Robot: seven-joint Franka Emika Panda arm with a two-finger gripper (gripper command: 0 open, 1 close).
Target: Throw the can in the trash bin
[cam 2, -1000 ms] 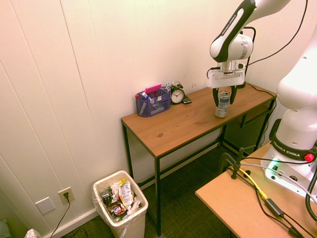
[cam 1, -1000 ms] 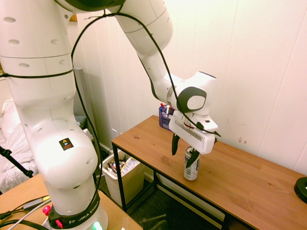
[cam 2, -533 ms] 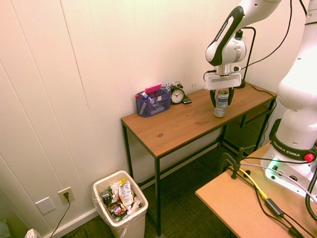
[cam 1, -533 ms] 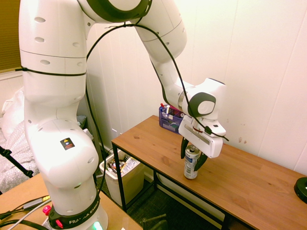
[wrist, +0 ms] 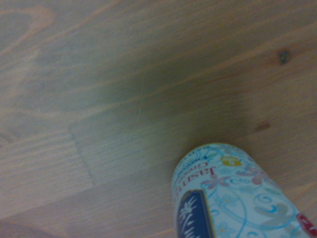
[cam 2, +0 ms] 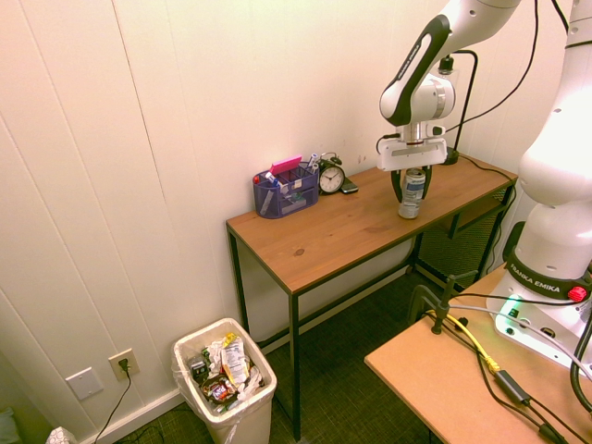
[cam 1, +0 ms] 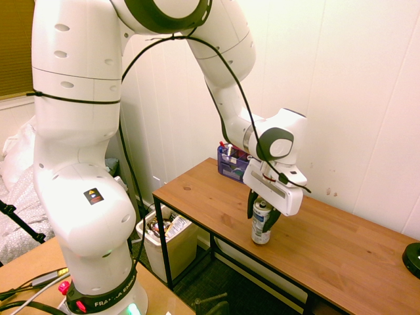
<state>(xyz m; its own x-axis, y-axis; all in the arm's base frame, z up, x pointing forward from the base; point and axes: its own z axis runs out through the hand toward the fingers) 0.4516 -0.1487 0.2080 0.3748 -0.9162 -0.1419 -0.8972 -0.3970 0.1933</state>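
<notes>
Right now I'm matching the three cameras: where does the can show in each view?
First exterior view: the can stands right of centre on the wooden table, between the gripper fingers.
Second exterior view: can upper right, near the table's front edge.
Wrist view: can fills the bottom right.
Shared landmark: the table.

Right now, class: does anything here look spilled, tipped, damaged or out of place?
Nothing stands out. The can stands upright on the wooden table between the gripper fingers; the trash bin sits upright on the floor, rubbish inside.

Can point(cam 1: 260, 223), organizer point(cam 2: 285, 191), clock point(cam 2: 331, 176) on table point(cam 2: 333, 233)
</notes>
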